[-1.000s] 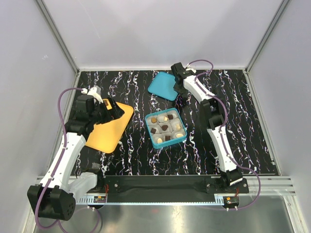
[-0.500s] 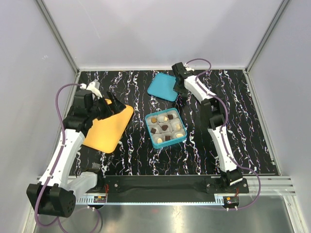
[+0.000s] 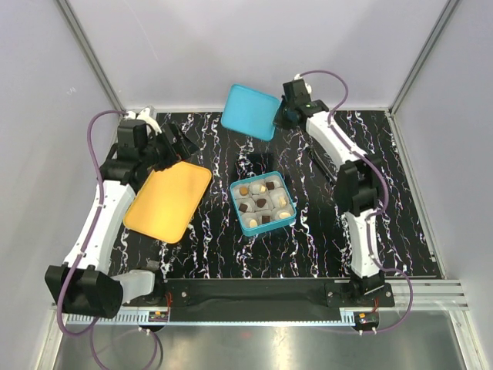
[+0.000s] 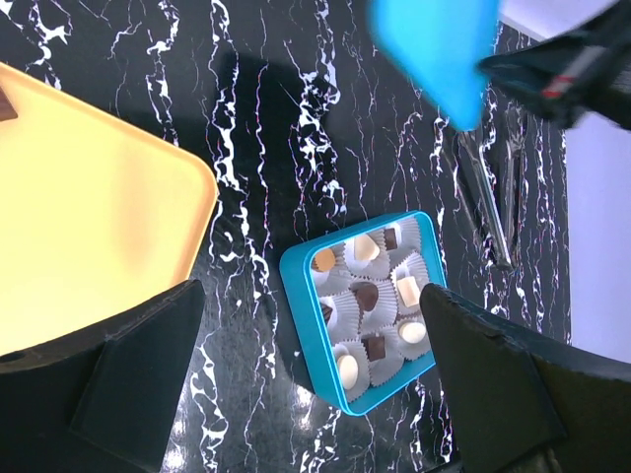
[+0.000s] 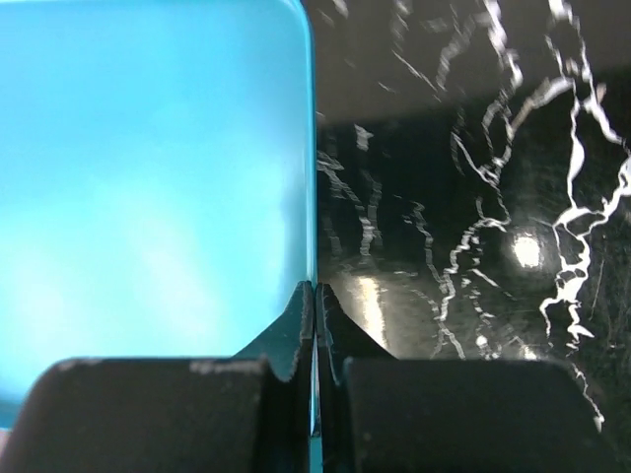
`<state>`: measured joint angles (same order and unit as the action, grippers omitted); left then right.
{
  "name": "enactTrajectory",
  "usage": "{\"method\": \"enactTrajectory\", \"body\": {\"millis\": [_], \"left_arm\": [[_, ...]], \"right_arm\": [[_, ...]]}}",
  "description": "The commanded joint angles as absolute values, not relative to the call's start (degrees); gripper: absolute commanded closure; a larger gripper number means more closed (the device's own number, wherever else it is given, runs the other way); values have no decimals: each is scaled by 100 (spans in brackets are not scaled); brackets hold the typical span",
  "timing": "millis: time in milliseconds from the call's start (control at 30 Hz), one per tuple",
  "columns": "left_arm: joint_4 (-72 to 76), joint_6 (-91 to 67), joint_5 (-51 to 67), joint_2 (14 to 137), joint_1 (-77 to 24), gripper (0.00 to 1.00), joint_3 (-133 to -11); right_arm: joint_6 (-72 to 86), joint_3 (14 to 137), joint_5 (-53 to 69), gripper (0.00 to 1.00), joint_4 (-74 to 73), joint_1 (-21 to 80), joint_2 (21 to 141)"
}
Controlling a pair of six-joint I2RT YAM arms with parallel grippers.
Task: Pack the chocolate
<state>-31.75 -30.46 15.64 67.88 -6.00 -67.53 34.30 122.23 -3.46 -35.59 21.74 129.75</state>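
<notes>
blk marble table (image 3: 385, 193) | yellow tray (image 3: 166, 204) at left | teal lid (image 3: 250, 112) up off table at rear, r gripper (image 5: 315, 296) pinched on its edge | teal box (image 3: 266, 228) centre, open | l gripper (image 3: 179, 145) jaws wide, nothing in them, by tray's far edge | choc pcs (image 4: 367, 295) in paper cups (image 4: 347, 315) inside box

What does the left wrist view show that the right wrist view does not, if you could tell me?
Only the left wrist view shows the orange tray, the open teal box with chocolates inside, and a slim metal tool lying on the table beyond the box. Only the right wrist view shows the grip close up: the right gripper shut on the edge of the blue lid. Both views show that lid and the black marbled table.
</notes>
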Motion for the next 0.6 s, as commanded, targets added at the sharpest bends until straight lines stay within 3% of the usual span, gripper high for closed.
{"method": "enactTrajectory", "body": {"millis": [0,233,567], "left_arm": [[-3173,-2971,1564,6925,-563,1,-7189],[-2857,-2874,2196,7241,-554,1,-7488],[-1803,-3470,3532,7672,-562,5,-7243]], "right_arm": [[3340,12103,-18,100,-3102,2145,12191],[3472,10760,975,100,-2594,2162,11093],[3462,8685,1204,100,-2092,2382,9713]]}}
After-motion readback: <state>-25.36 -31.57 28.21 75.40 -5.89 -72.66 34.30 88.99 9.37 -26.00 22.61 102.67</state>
